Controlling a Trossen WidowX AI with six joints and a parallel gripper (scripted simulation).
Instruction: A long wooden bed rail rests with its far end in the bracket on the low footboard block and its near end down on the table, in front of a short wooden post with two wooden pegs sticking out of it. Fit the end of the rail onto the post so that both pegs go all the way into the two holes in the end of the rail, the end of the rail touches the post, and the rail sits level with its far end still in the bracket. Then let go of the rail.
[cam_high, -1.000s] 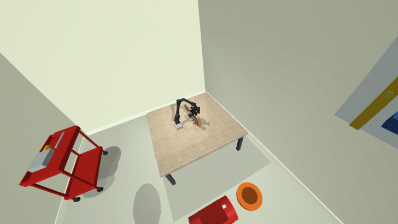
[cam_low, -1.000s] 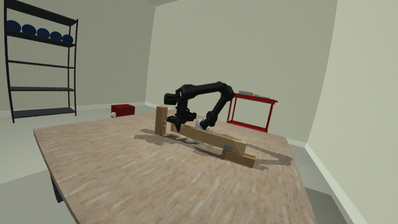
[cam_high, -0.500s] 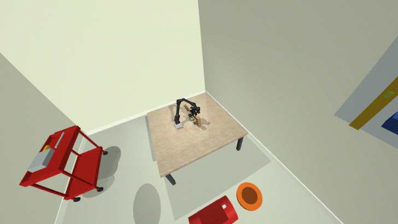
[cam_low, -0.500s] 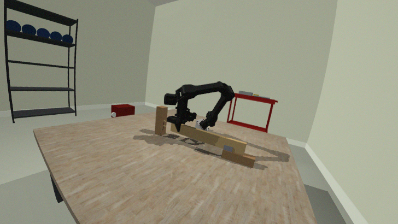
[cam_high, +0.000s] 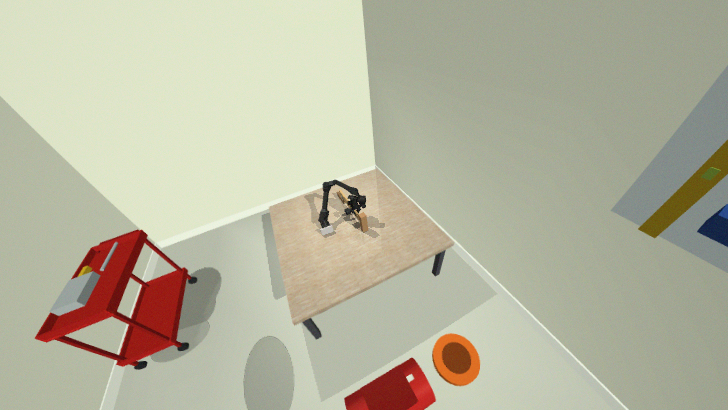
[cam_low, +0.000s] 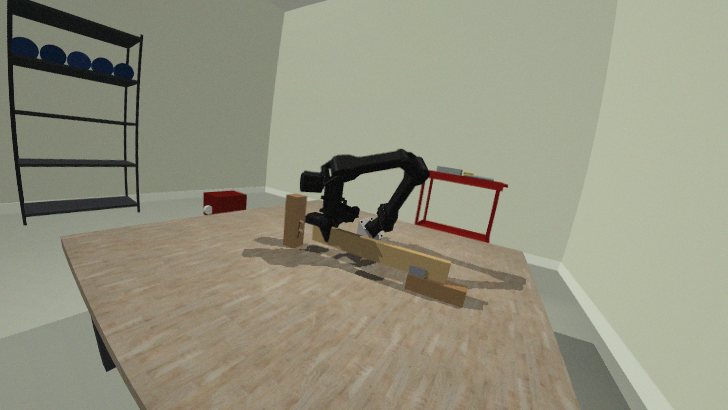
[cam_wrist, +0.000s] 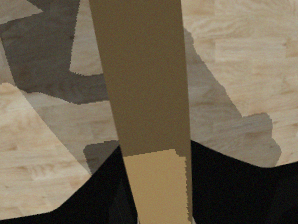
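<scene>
The long wooden rail (cam_low: 397, 256) (cam_wrist: 150, 100) slopes slightly in the exterior view. Its far end sits at the grey bracket (cam_low: 417, 270) on the low footboard block (cam_low: 435, 291); how deep it sits is hard to tell. My gripper (cam_low: 326, 235) (cam_wrist: 148, 140) is shut on the rail close to its near end and holds that end above the table. The short post (cam_low: 294, 219) (cam_high: 363, 222) stands upright just beyond the near end. Its pegs (cam_low: 300, 230) show in a narrow gap between post and rail. The holes in the rail's end are hidden.
The wooden table (cam_high: 326, 275) (cam_low: 264, 331) carries the arm's pale base (cam_high: 326, 230), to one side of the rail. The arm (cam_low: 376, 161) arches over to the rail from there. A red cart (cam_high: 157, 300) and a dark shelf (cam_low: 76, 162) stand off the table.
</scene>
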